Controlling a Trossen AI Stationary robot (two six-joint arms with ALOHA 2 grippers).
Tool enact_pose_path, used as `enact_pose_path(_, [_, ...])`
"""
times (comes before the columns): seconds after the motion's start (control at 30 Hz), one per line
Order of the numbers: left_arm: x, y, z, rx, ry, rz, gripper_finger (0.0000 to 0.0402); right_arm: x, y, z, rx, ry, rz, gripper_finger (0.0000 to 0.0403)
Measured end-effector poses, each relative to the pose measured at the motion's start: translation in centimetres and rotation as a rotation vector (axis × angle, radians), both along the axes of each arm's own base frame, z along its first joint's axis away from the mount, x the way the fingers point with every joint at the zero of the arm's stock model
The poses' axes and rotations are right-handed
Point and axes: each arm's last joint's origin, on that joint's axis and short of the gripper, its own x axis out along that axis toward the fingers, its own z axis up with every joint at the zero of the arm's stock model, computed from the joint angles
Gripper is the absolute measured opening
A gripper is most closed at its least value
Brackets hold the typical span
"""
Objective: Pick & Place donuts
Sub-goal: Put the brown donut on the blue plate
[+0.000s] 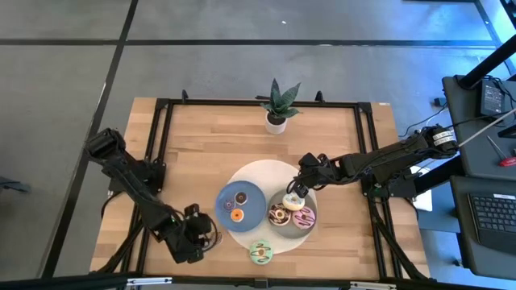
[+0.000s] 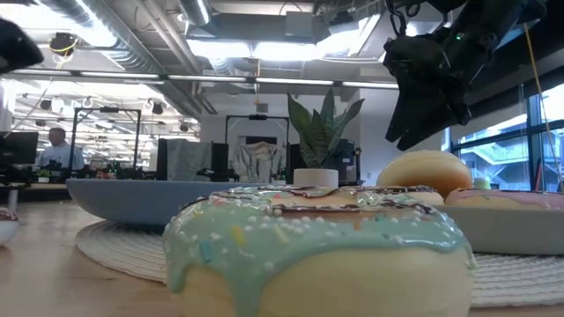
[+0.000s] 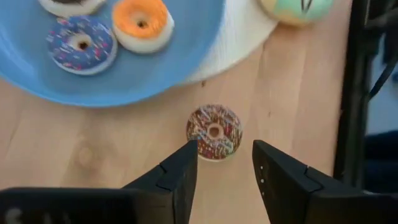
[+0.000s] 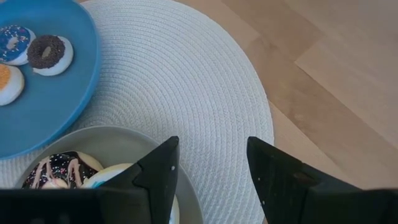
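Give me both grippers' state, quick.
Left gripper: open, holding nothing, over the brown mini donut.
Right gripper: open, empty, above the grey plate.

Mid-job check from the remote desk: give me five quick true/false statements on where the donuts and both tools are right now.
1. The green donut lies on the blue plate. False: it sits on the edge of the white mat.
2. The left tool is open, with a brown sprinkled mini donut on the table just beyond its fingers. True.
3. The blue plate holds an orange mini donut and a purple mini donut. True.
4. The right tool is shut on the pink donut. False: it is open above the grey plate, holding nothing.
5. The chocolate donut lies on the grey plate. True.
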Motion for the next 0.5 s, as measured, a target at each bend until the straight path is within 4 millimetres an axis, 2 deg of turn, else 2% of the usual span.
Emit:
enact_pose_path(0.2, [0.7, -0.7, -2.8, 0.031, 0.059, 0.048, 0.0133, 0.0, 0.0, 0.0, -0.001, 0.001, 0.001, 0.0191])
enact_pose_path(0.5, [2.1, -0.4, -5.5, -0.079, 0.127, 0.302, 0.0097, 0.0, 0.0, 0.0, -0.002, 0.002, 0.003, 0.0191])
